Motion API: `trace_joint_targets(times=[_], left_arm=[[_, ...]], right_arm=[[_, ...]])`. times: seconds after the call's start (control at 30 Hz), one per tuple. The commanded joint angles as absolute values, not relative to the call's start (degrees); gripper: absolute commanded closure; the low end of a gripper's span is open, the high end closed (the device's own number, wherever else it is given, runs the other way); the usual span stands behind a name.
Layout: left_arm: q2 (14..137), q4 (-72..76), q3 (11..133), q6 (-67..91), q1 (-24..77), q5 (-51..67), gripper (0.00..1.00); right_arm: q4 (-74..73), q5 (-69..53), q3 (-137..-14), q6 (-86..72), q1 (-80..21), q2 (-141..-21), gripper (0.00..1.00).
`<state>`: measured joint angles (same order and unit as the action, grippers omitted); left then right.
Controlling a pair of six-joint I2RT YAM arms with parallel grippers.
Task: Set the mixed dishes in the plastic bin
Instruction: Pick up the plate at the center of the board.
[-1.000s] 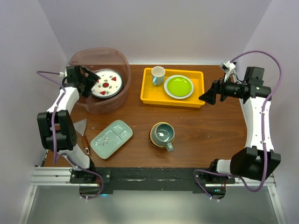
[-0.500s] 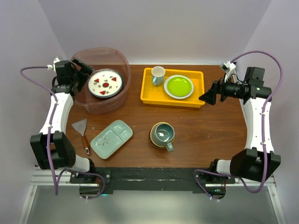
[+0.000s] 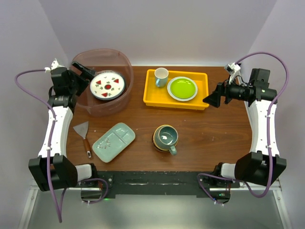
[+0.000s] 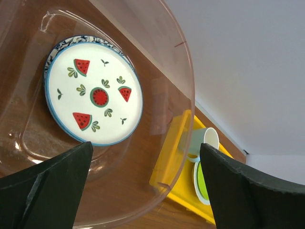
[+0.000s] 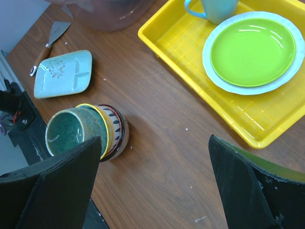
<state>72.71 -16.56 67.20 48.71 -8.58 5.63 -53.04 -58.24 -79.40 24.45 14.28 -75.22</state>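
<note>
Left gripper (image 4: 145, 162): fingers spread wide, nothing between them, poised over the left rim of the plastic bin (image 3: 123, 58).
Inside the bin: watermelon plate (image 3: 107, 85) lying flat; only a sliver of the blue floral plate (image 4: 71, 39) shows under it.
Scraper (image 3: 81, 128): on the table near the bin.
Divided tray (image 3: 113, 141): just beside the scraper, out on the table.
Teal mug (image 3: 165, 137): nested in stacked bowls (image 5: 116, 131), which are mostly hidden.
Yellow tray (image 3: 152, 98): holds the small cup (image 3: 161, 76) and the lime plate (image 3: 182, 88).
Right gripper (image 5: 152, 157): fingers wide, holding nothing, beside the yellow tray's right end.
</note>
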Motion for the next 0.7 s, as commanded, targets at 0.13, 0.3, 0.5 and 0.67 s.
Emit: trace_joint_targets(times=[0.13, 0.3, 0.5, 0.67], left_arm=[[66.8, -11.16, 64.87, 43.07, -8.96, 10.81, 0.0], [65.39, -11.34, 64.42, 41.22, -8.96, 11.25, 0.0], [64.34, -11.51, 64.6, 40.17, -8.88, 13.18, 0.0], [63.72, -10.46, 65.39, 39.11, -8.88, 17.13, 0.0]], right_arm=[[-52.12, -60.29, -79.45, 24.79, 14.41, -73.04, 0.02], [-52.38, -60.56, -79.37, 25.05, 14.41, -72.95, 0.02], [-52.65, -60.73, -79.37, 25.49, 14.41, -72.95, 0.02], [-53.08, -60.91, -79.54, 26.19, 14.41, -72.86, 0.02]])
